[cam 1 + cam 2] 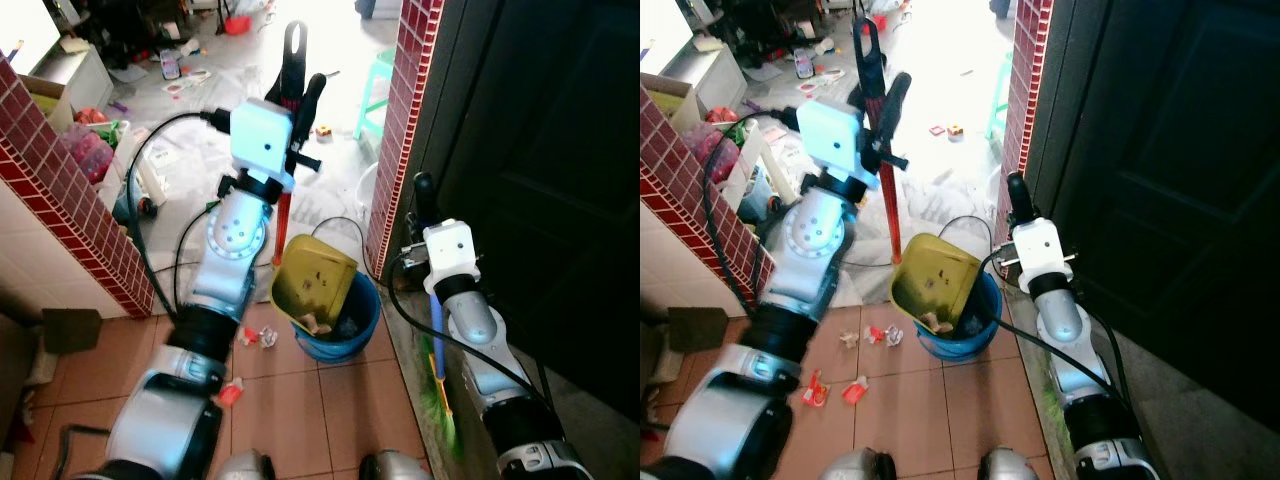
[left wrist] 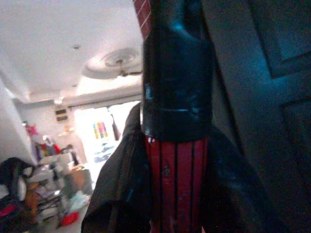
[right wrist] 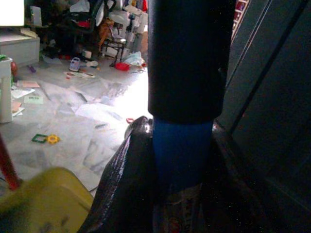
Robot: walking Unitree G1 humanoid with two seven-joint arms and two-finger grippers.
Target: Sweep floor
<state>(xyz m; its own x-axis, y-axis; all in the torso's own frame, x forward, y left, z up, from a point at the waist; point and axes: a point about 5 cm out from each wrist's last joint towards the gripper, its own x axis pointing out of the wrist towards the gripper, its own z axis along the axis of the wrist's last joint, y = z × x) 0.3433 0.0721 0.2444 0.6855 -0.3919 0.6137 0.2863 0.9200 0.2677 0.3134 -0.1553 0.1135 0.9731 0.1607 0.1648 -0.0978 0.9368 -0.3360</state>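
**Emptying the dustpan into the bucket**

We hold the dustpan (image 1: 312,280) by its red handle (image 1: 284,215) in our left hand (image 1: 298,90), whose fingers are closed around the handle's black top end. The handle's long axis runs near upright, top toward 12 o'clock. The yellow pan hangs tilted at its foot, its open mouth pointing down toward 5 o'clock into the blue bucket (image 1: 340,335), with scraps gathered at its lower lip.

Our right hand (image 1: 424,190) is clamped on the broom (image 1: 436,345). The blue shaft runs from 12 to 6 o'clock beside the dark door (image 1: 1160,150), with the green bristles (image 1: 440,405) at the floor end.

We judge the step in hand to be tipping collected debris into the bucket. Red and white litter (image 1: 835,388) lies on the tiles (image 1: 90,370) at 9 o'clock of the bucket. The next move calls for keeping the pan over the bucket and tipping it further to empty out the debris.
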